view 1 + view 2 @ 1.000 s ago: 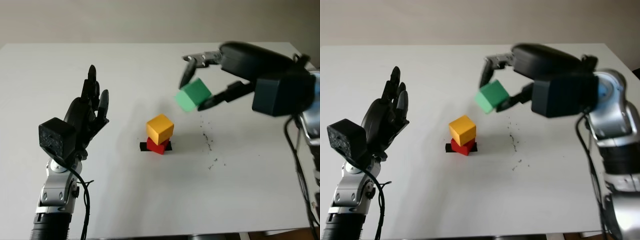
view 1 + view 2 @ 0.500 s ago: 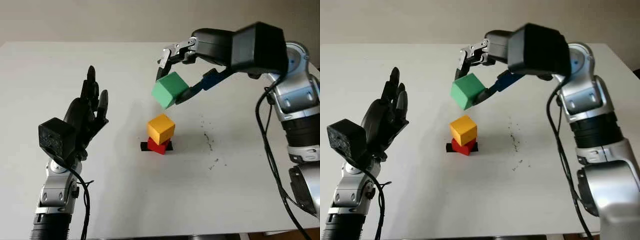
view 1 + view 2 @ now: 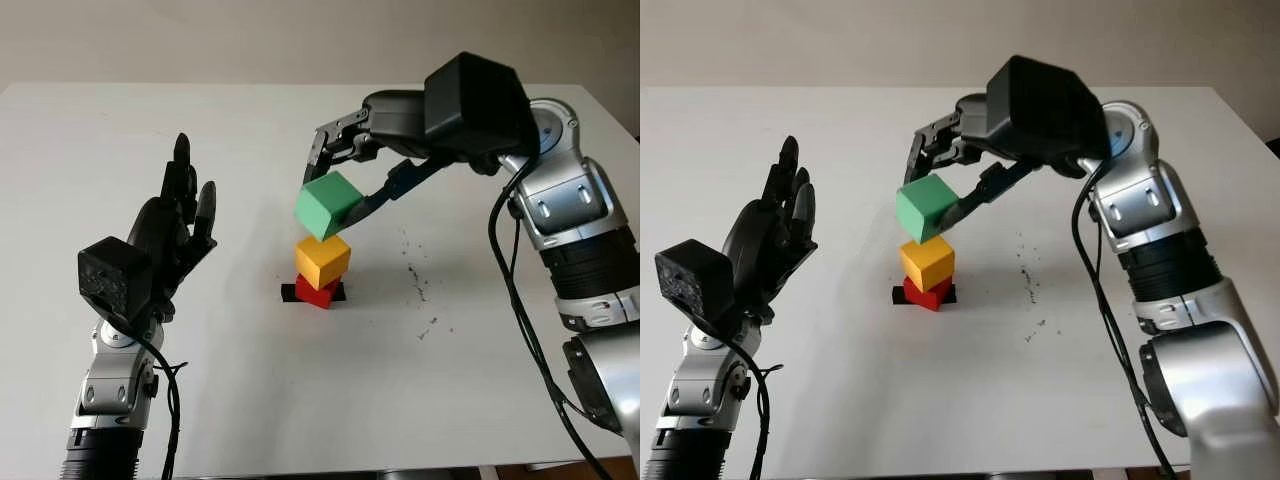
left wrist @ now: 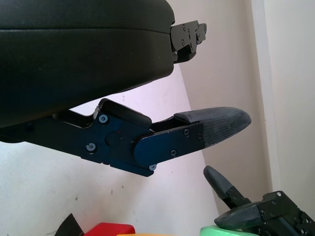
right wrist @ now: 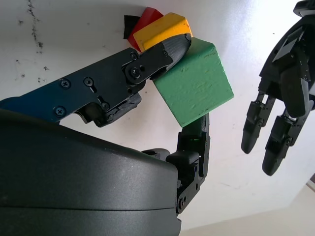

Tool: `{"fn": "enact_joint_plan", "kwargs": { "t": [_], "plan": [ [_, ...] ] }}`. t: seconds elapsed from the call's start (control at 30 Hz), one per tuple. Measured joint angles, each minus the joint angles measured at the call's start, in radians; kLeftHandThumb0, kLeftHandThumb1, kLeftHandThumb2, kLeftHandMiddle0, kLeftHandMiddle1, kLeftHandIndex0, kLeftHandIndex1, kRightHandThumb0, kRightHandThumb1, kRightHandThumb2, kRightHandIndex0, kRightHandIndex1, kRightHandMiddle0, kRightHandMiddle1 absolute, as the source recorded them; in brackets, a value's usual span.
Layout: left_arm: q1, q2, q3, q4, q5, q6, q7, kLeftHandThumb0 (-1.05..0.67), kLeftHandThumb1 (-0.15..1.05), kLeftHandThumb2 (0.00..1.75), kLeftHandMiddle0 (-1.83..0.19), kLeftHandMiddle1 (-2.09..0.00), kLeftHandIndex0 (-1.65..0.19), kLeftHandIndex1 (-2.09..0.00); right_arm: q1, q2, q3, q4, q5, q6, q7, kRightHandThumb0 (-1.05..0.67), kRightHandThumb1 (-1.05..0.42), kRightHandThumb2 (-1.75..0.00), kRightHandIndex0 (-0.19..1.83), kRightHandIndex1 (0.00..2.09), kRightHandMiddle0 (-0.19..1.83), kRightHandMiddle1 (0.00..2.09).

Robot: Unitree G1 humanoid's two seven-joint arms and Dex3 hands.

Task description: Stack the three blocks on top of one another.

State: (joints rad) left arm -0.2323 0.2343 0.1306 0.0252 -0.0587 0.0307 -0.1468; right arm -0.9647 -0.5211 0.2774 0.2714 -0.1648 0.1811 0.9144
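Note:
My right hand (image 3: 334,190) is shut on the green block (image 3: 327,205), holding it tilted just above the yellow block (image 3: 322,260). The yellow block sits on the red block (image 3: 315,292), which stands on a small black mark (image 3: 289,292) on the white table (image 3: 300,400). In the right wrist view the green block (image 5: 197,87) is pinched between my fingers, close over the yellow block (image 5: 162,30) and red block (image 5: 146,17). My left hand (image 3: 175,225) is raised, open, to the left of the stack.
Small dark specks (image 3: 415,285) dot the table to the right of the stack. The table's far edge meets a beige wall (image 3: 300,40).
My right hand has carried the green block leftward and down, from right of the stack to just above the yellow block. The left hand has not moved.

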Motion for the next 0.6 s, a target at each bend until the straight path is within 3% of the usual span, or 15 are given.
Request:
{"fn": "enact_joint_plan", "kwargs": {
  "t": [0.6],
  "plan": [
    [0.000,-0.002,0.000,-0.008,-0.003,-0.008,-0.001,-0.75,1.05,0.66,0.19,-0.02,0.19,0.00,0.042,0.019,0.032,-0.007,-0.023,0.034,0.009,-0.45,-0.94,-0.06,0.28,0.04,0.36,1.46]
  ]
}}
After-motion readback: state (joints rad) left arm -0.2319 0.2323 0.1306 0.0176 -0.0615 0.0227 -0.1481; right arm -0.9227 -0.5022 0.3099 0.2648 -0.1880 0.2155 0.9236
